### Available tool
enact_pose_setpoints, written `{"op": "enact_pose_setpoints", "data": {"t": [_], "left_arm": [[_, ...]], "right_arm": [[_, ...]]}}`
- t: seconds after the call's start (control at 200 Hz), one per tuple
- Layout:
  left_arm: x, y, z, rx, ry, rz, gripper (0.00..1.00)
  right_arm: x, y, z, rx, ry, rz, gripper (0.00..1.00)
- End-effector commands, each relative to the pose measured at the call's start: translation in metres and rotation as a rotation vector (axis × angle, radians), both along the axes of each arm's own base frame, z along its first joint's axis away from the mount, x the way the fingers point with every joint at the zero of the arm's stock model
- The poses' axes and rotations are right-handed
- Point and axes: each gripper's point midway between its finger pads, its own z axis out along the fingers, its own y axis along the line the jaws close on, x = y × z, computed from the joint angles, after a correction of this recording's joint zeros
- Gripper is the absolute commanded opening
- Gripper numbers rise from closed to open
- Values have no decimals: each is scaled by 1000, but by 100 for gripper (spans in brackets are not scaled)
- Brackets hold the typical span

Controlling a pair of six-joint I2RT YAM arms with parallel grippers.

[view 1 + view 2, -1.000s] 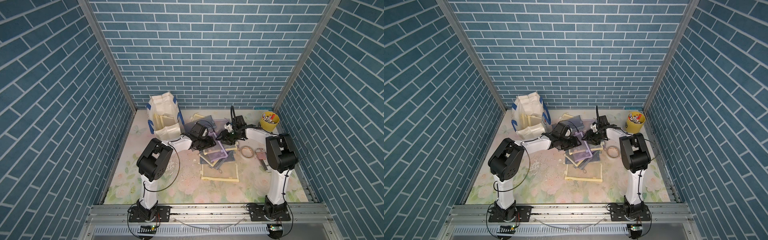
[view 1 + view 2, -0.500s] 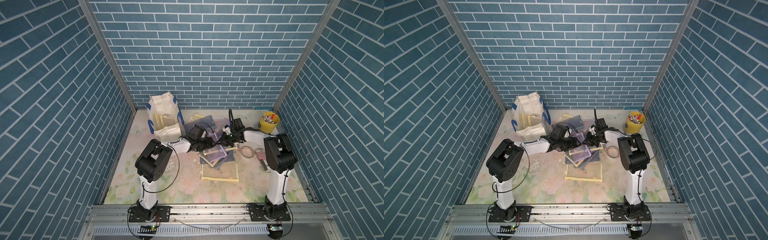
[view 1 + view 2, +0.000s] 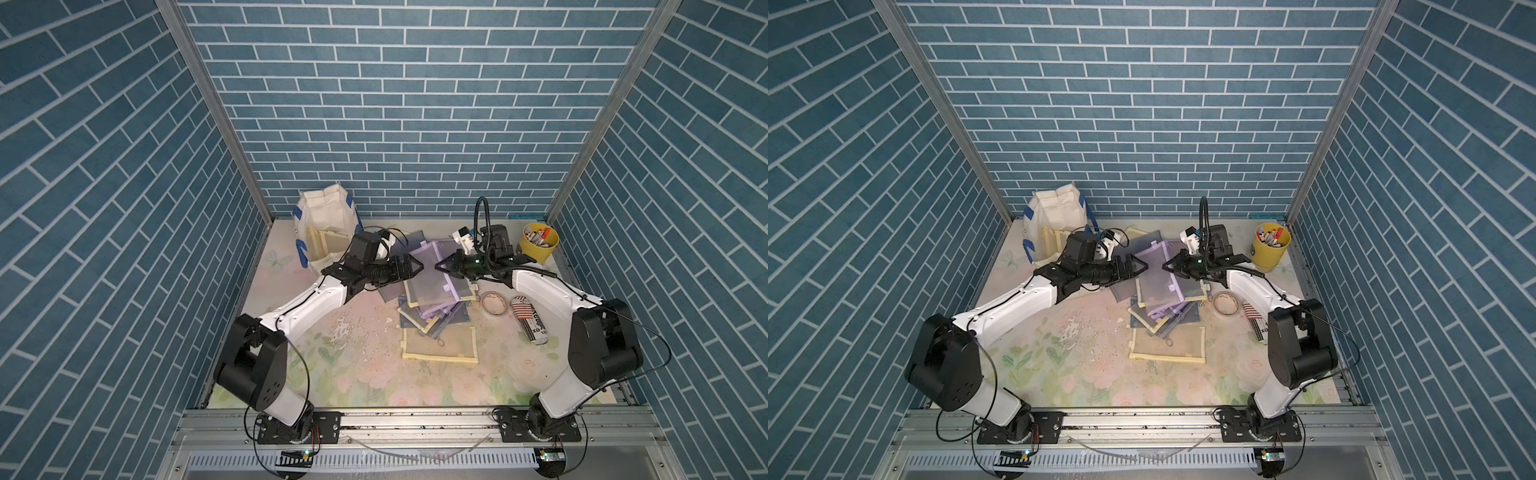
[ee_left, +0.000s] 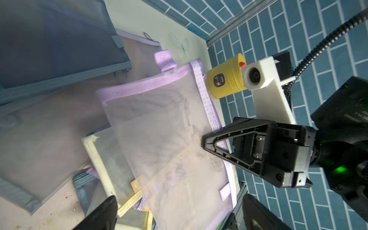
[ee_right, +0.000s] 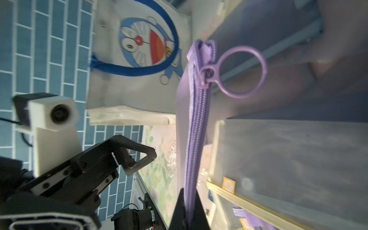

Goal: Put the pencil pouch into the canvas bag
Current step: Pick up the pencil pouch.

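Purple mesh pencil pouch (image 3: pixel 432 272) pinched, not bagged yet

It's clamped by its zipper edge (image 5: pixel 194 139) in the closed right gripper (image 3: pixel 439 266) and held up off the pile of other mesh pouches (image 3: pixel 436 316), near the boxy off-white canvas bag with blue handles (image 3: pixel 326 216) but outside it. The left gripper (image 3: pixel 417 268) is spread wide and empty, between bag and pouch. Probably best carried over the bag's mouth edge-first and only then released, so the floppy mesh isn't snagged.

The right gripper (image 5: pixel 188 201), jaws pinching the purple pencil pouch (image 5: pixel 182 123), is cropped at the right wrist view's edge; the canvas bag (image 5: pixel 139 83) beyond is blurred and cropped. The yellow bucket (image 3: pixel 538 253) holds marker pens.
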Motion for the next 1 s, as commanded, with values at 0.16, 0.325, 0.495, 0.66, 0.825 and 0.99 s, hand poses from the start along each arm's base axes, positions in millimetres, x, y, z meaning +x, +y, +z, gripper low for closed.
{"op": "enact_pose_setpoints", "data": {"t": [0.16, 0.325, 0.495, 0.66, 0.825, 0.99], "left_arm": [[-4, 6, 40, -105, -71, -44, 99], [-3, -5, 65, -164, -136, -70, 97], [0, -8, 81, -216, -167, -69, 74], [-3, -7, 92, -229, -190, -65, 46], [-5, 0, 101, -228, -213, -45, 20], [2, 12, 104, -217, -204, -13, 0]], "right_arm": [[-7, 16, 80, 211, -134, 85, 0], [-5, 22, 110, 324, -182, 87, 0], [-2, 26, 118, 358, -203, 80, 0], [-1, 27, 120, 376, -209, 73, 0], [-3, 28, 122, 374, -216, 78, 0], [-9, 28, 113, 258, -226, 61, 32]]}}
